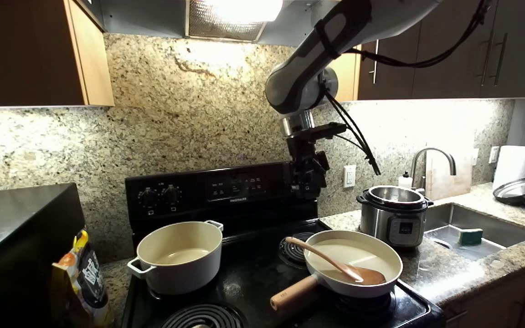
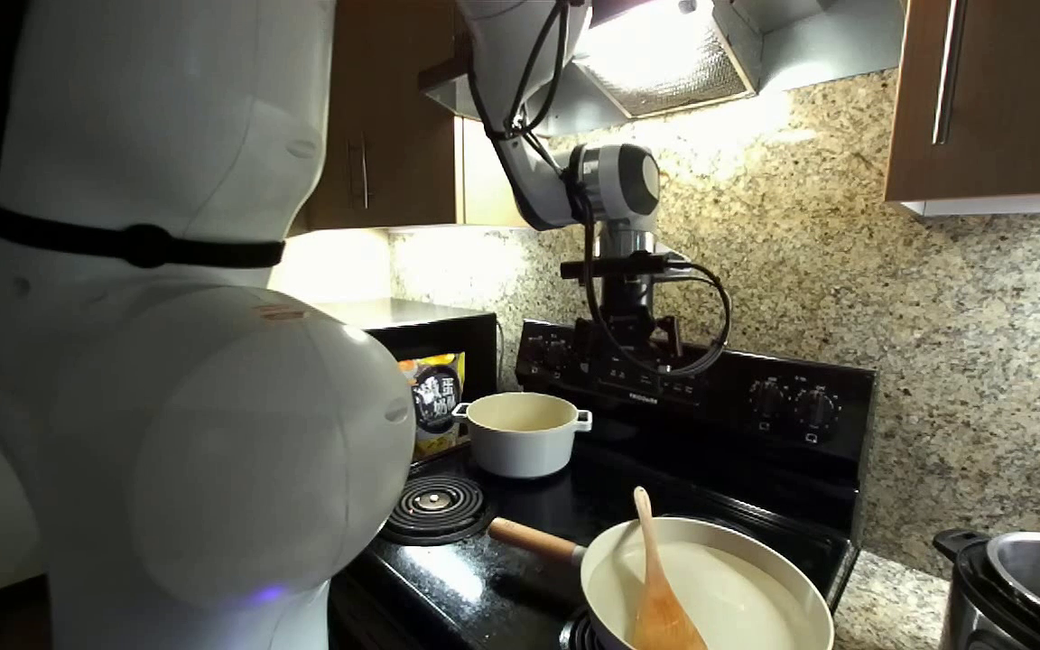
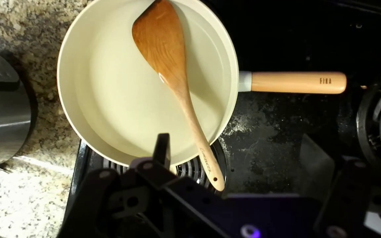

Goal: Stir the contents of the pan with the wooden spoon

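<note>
The cream-white pan sits on the stove, its thick pale wooden handle pointing away from the steel pot. A smooth off-white layer, the contents, covers its bottom. Resting in the pan is the wooden spoon, its broad head inside and its handle leaning across the rim. The handle's tip sticks out past the pan in all views. My gripper hangs in the air above the stove, well higher than the pan. In the wrist view the gripper is wide open, nothing between its fingers; the spoon's tip appears far below them.
A deeper two-handled cream pot stands elsewhere on the stove. A steel electric pot is on the counter beside the pan. The control panel rises behind the burners. A colourful bag leans by a black appliance.
</note>
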Tool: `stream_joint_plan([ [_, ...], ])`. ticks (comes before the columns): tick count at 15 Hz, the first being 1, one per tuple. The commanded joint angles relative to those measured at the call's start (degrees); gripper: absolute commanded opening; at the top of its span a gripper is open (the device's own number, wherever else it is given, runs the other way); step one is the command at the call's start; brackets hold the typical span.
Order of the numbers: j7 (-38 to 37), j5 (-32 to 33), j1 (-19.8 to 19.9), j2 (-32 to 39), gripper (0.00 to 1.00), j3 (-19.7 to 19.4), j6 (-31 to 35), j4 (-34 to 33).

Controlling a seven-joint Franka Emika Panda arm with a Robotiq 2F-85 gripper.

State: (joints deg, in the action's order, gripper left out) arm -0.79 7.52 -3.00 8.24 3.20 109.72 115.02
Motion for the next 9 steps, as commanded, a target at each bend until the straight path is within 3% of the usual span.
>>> stream_joint_plan([
  [1, 8.75, 0.75, 1.44, 6.24, 1.00, -1.20, 1.13, -4.47],
  [6, 22.12, 6.78, 2.77, 11.62, 1.00, -1.99, 4.43, -5.17],
  [9, 25.33, 7.81, 3.54, 9.71, 1.00, -1.22, 16.78, 1.44],
])
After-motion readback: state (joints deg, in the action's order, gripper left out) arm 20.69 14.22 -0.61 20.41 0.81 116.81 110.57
